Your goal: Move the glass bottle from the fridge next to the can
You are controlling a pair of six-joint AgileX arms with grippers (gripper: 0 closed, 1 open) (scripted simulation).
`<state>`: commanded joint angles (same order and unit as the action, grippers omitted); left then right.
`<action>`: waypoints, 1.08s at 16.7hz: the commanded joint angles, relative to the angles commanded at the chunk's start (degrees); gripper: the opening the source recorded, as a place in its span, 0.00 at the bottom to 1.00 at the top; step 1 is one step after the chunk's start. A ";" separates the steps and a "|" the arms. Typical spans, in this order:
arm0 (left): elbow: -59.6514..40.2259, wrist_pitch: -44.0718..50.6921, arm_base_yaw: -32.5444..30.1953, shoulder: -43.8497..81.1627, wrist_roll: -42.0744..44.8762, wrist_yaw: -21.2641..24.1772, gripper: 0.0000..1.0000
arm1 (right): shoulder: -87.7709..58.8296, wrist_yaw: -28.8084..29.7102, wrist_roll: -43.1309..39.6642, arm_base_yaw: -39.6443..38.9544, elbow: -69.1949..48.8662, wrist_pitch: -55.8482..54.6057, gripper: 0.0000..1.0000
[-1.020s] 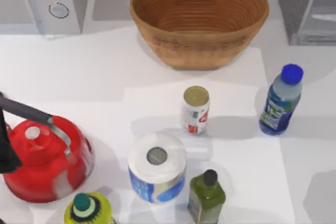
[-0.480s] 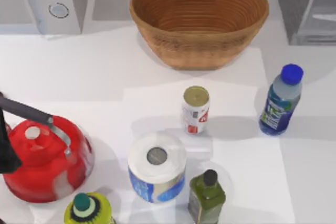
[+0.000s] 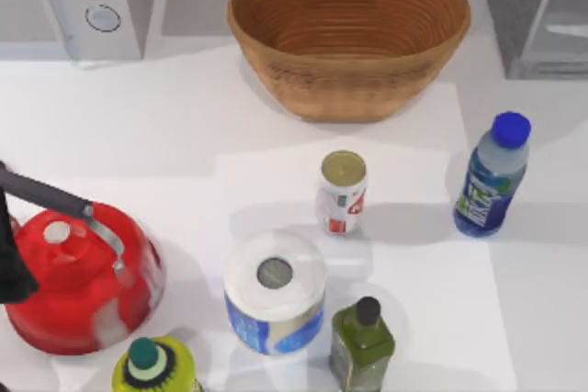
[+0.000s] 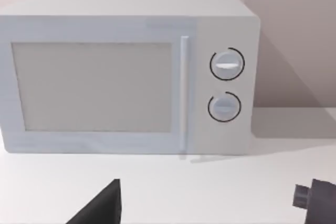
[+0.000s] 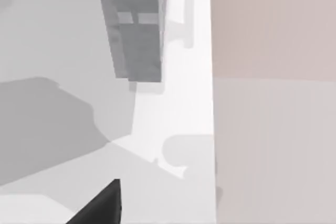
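A plastic bottle (image 3: 492, 174) stands free on the desk's right side, well apart from the can (image 3: 342, 192); neither pincer's state can be told.

White table (image 3: 165, 126) carries microwave (image 3: 78, 2) upper left, basket (image 3: 349, 34) top centre, fridge (image 3: 537, 11) upper right, plastic bottle (image 3: 491, 176) right, can (image 3: 342, 192) centre, red kettle (image 3: 78, 277) lower left, paper roll (image 3: 275, 293) and dark-green bottle (image 3: 362, 344) bottom centre
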<state>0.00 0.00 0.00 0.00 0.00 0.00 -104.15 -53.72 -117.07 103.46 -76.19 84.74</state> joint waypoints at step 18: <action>0.00 0.00 0.00 0.00 0.00 0.00 1.00 | -1.08 9.10 71.84 -43.64 1.34 -59.03 1.00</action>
<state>0.00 0.00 0.00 0.00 0.00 0.00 -105.23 -44.61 -45.23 59.82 -74.85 25.71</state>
